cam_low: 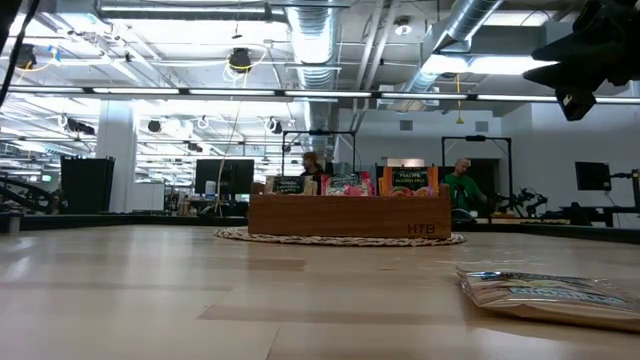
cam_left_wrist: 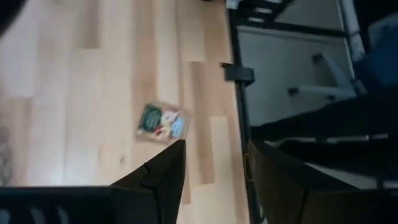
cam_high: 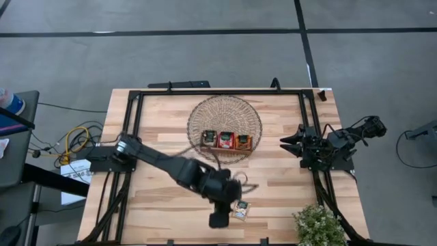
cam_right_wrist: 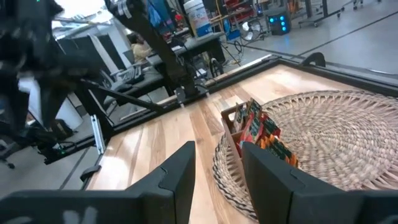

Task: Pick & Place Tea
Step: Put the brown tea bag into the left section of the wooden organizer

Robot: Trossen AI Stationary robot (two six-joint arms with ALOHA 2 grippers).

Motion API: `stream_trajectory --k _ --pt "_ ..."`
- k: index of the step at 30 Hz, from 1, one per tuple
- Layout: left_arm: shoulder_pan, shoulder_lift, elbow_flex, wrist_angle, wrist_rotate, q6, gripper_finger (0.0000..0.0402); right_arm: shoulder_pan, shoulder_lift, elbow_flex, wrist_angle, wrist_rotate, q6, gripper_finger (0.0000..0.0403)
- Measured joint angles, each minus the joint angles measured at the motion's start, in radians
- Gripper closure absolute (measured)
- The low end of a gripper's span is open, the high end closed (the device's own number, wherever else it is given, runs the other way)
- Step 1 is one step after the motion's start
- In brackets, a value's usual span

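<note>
One tea sachet (cam_high: 240, 210) lies flat on the wooden table near its front edge; it also shows in the left wrist view (cam_left_wrist: 163, 121) and the low view (cam_low: 555, 293). My left gripper (cam_high: 220, 217) hangs open above the table just left of this sachet, with nothing between its fingers (cam_left_wrist: 166, 171). More tea sachets (cam_high: 226, 140) stand upright in a brown wooden tray (cam_low: 350, 215) that rests on the round wicker mat (cam_high: 224, 109). My right gripper (cam_right_wrist: 217, 171) waits open at the table's right side, pointing toward the mat.
A black metal frame (cam_high: 205, 92) runs along the table's far edge and down both sides. A small potted plant (cam_high: 319, 225) stands at the front right corner. The flat sachet lies between the mat and the front edge.
</note>
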Motion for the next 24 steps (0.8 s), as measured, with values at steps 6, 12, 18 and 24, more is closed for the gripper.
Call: stream_trajectory --k 6,12,18,24 --pt "-0.023 0.129 -0.003 0.065 0.016 0.110 0.0236 0.000 0.000 0.000 -0.008 0.000 0.018 0.0280" --pt "-0.013 0.220 -0.002 0.090 -0.026 0.227 0.0236 0.000 0.000 0.000 -0.008 0.000 0.018 0.0280" --pt "0.008 0.286 -0.002 0.195 -0.059 0.259 0.0236 0.000 0.000 0.000 -0.014 0.000 0.018 0.0280" --pt "0.025 0.333 -0.002 0.241 -0.089 0.273 0.0236 0.000 0.000 0.000 -0.021 0.000 0.018 0.0280"
